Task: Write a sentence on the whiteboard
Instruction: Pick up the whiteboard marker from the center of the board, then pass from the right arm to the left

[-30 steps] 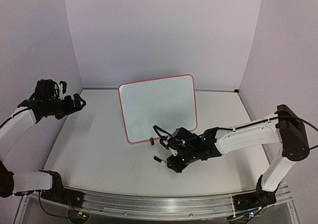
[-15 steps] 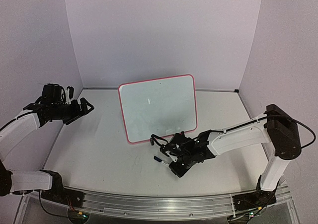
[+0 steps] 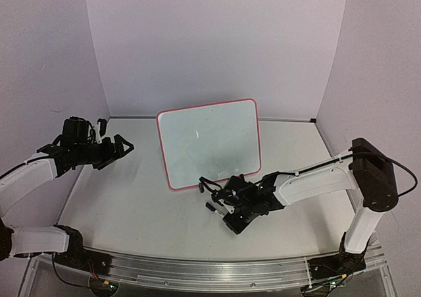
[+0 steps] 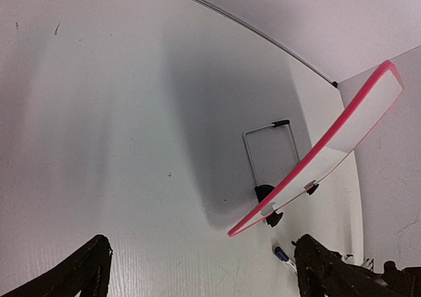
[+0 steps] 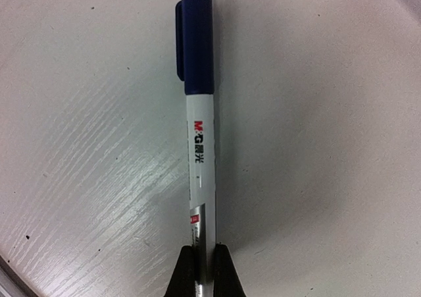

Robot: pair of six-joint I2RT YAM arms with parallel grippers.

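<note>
Seen from above, the whiteboard [image 3: 210,142] stands propped at the middle of the bench [image 3: 131,205], its face showing no writing, while the right end effector [image 3: 223,210] sits low just off the board's bottom edge, with the board at its 12 o'clock. It is clamped on a marker [image 3: 212,208] whose long axis runs toward 10 o'clock, at a slant to that edge. The left end effector [image 3: 122,149] hangs with jaws wide, well apart at the board's 9 o'clock, so the right arm is the nearer. From the left wrist, the board [image 4: 329,149] appears edge-on at 2 o'clock, resting on black clip feet [image 4: 265,193] and a wire stand [image 4: 266,145], beyond the spread jaws of the left end effector [image 4: 202,257]. From the right wrist, the marker [image 5: 200,172] points straight to 12 o'clock from the pinching right end effector [image 5: 202,264], blue cap [image 5: 197,40] on. Uncapping likely comes first, then a swing toward the board.
</note>
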